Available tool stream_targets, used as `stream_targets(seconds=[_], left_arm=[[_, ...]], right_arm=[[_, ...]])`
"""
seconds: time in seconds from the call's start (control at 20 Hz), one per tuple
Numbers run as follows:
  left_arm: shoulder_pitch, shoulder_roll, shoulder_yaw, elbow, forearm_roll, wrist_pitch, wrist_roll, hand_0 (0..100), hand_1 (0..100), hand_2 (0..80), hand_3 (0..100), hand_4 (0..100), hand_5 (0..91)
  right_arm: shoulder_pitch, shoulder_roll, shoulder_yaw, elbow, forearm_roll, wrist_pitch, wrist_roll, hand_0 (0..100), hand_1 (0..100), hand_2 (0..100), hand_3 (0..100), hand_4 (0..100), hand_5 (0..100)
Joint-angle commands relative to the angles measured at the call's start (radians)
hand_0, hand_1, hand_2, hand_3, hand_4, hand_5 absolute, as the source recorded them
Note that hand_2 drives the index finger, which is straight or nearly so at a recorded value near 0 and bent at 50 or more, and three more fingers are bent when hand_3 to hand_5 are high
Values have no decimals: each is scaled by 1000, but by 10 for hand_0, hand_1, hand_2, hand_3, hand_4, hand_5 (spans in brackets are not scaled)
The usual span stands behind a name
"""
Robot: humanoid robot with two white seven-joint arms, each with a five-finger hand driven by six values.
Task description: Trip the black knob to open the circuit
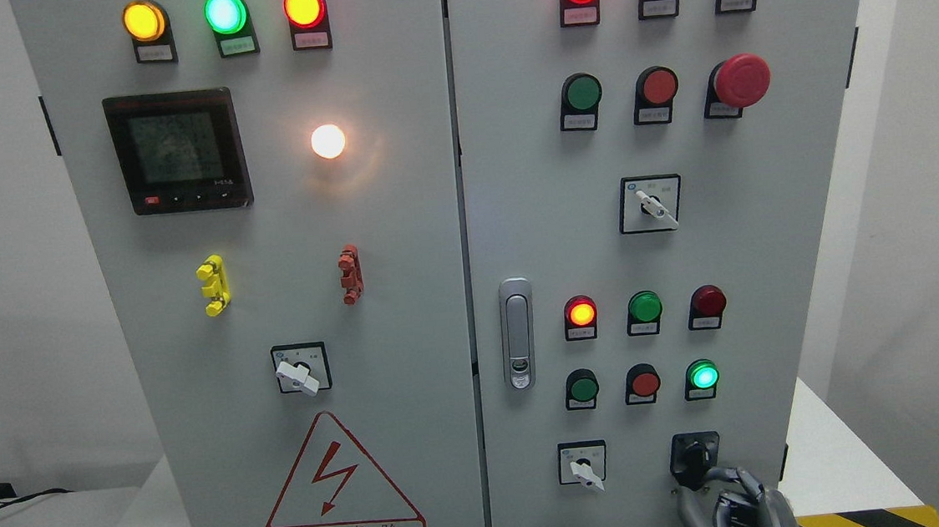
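Note:
The black knob (pixel 692 451) sits in a black square plate at the lower right of the cabinet's right door (pixel 771 256), its handle pointing down. My right hand (pixel 696 483) comes up from the bottom edge just below it. One finger (pixel 725 474) reaches across to the right side of the handle, and the thumb (pixel 683 502) rises against it from the lower left, so the hand pinches the handle. The palm is cut off by the frame's lower edge. My left arm does not show.
Left of the knob is a white selector switch (pixel 583 466); above it a lit green button (pixel 703 376) and rows of lamps. A door latch (pixel 517 333) is at the door's left edge. The left door carries a meter (pixel 176 151), another white selector (pixel 299 371) and a warning sign (pixel 340 487).

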Motion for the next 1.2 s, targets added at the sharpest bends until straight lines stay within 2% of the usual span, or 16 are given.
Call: stream_targets(seconds=[0.0, 1.15], left_arm=[[0, 0, 0, 0, 5, -1, 1, 120, 389, 0, 0, 0, 0], [0, 0, 0, 0, 5, -1, 1, 120, 389, 0, 0, 0, 0]], right_arm=[[-1, -1, -7, 2, 0, 0, 1, 448, 702, 495, 1000, 1000, 1000], [-6, -8, -23, 15, 0, -1, -1, 447, 696, 492, 1000, 1000, 1000]])
